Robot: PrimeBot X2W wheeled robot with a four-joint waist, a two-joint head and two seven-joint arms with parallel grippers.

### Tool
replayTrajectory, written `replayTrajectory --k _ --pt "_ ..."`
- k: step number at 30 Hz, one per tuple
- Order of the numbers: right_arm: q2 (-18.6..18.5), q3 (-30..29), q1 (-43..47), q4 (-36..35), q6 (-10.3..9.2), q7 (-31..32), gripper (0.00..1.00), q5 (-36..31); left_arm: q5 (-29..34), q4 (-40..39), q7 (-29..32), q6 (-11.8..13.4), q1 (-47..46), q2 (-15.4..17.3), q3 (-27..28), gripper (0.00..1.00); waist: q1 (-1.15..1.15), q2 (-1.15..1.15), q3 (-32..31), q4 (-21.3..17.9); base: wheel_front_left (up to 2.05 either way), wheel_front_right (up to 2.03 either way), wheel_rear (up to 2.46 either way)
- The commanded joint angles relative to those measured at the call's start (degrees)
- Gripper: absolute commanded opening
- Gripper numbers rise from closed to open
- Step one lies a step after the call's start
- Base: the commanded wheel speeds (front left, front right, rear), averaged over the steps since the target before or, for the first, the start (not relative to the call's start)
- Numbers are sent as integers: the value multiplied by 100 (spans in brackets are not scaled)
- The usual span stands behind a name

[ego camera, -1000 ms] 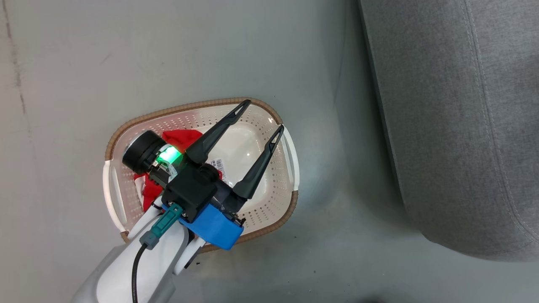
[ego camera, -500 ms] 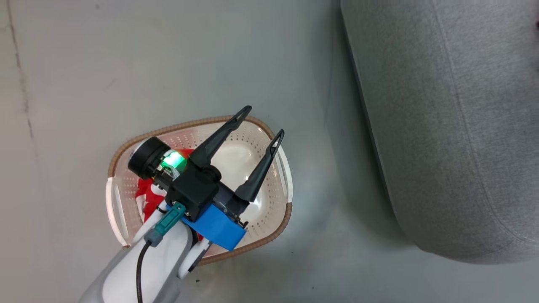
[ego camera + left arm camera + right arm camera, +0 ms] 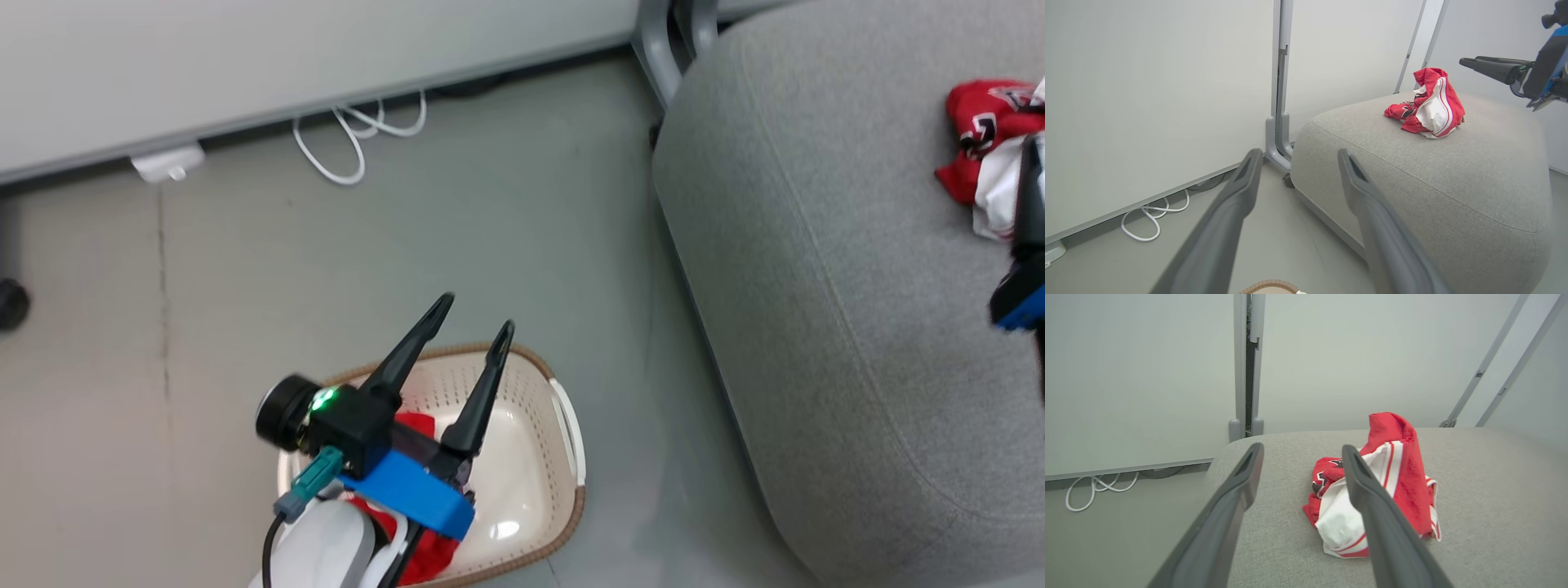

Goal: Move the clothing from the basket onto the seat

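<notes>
Coming into view: clothing (image 3: 980, 114) heaped on seat (image 3: 816, 286).

The light is bright, soft and even, from above. A small glare spot shines on the bottom of the basket (image 3: 531, 392). The seat (image 3: 816, 286) throws a faint shadow on the floor (image 3: 490, 204). In the wrist views the near fingers (image 3: 1224, 228) are out of focus.

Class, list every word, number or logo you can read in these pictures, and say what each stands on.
No text can be read.
dark print on the red garment lying on the seat: crumpled into folds and blurred, not readable.
</notes>
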Motion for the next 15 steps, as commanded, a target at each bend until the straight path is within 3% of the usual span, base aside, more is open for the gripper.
replayTrajectory --k 1,10,15 --pt "82 47 295 -155 1 51 100 34 -23 43 -17 -10 186 -29 67 100 1 0 -527 209 0 0 0" --pt "713 528 2097 -2263 1 561 100 252 25 197 -18 -10 948 -206 812 100 1 0 -1251 592 0 0 0" --pt "969 643 2873 -3039 1 700 100 274 90 257 -18 -10 1304 -253 1242 100 1 0 -1485 829 0 0 0"
